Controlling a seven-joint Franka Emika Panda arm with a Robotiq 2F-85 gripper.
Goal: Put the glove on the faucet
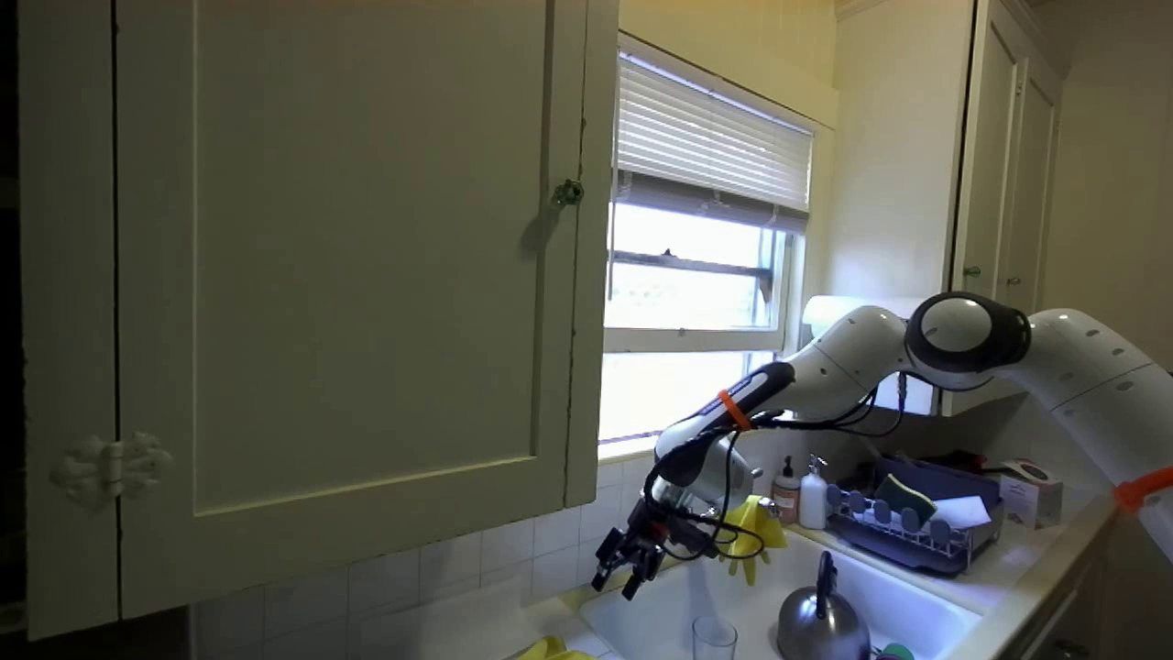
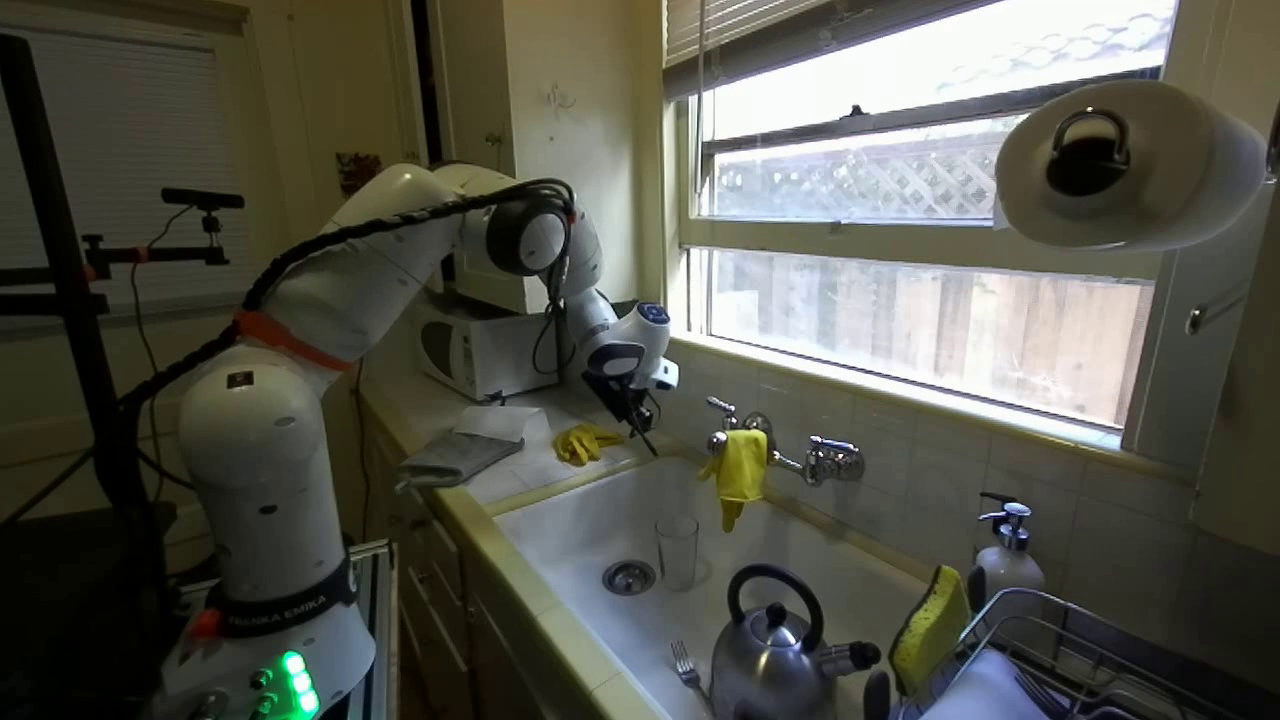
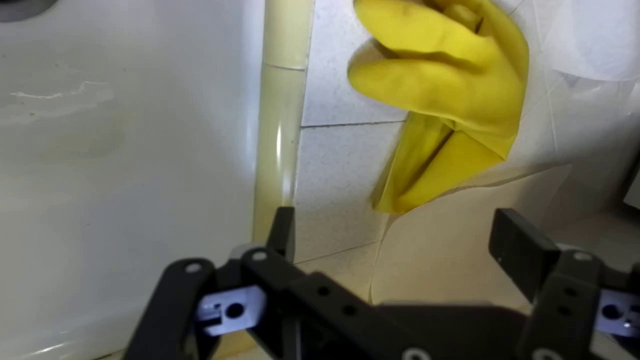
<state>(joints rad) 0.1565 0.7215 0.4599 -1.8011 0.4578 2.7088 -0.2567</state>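
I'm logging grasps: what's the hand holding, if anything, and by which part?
Nothing: the hand is open; the glove on the counter is ungripped.

1. I find daylight entering by the window (image 1: 692, 298), burnt white at three o'clock in an exterior view.
2. I note the cabinet door (image 1: 367, 257) dim at nine o'clock; its knob (image 1: 568, 192) throws a shadow toward seven.
3. I record gloom at eight o'clock in an exterior view, green lamps (image 2: 300, 682) glowing beside it.
4. In the wrist view I observe glare streaks on the sink (image 3: 165, 190) near ten, shadow along the glove (image 3: 450, 87) at its nine o'clock side.
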